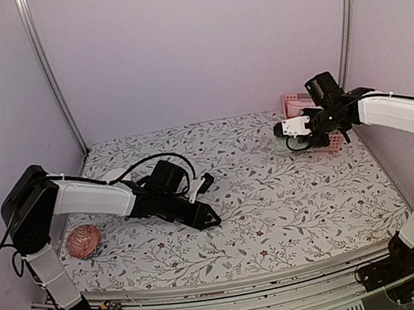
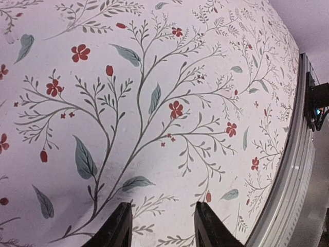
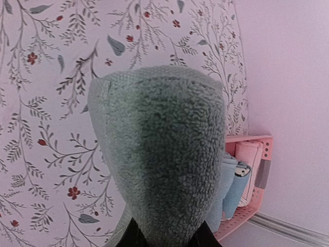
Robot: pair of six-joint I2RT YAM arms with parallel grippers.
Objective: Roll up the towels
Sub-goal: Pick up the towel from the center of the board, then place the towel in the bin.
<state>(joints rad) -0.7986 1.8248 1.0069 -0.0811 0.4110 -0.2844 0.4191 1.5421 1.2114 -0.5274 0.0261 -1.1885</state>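
Your left claw, jaws apart and empty, hovers over the table at the top view's lower centre. Well up and right of it, your right claw is clamped on the sage-green towel, which apparently hangs lengthwise from the jaws, just before the pink basket.

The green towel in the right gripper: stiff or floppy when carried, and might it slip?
Probably floppy: the green towel bulges in a soft fold above the right gripper. Its fluffy terry loops suggest it is light and unlikely to slip.
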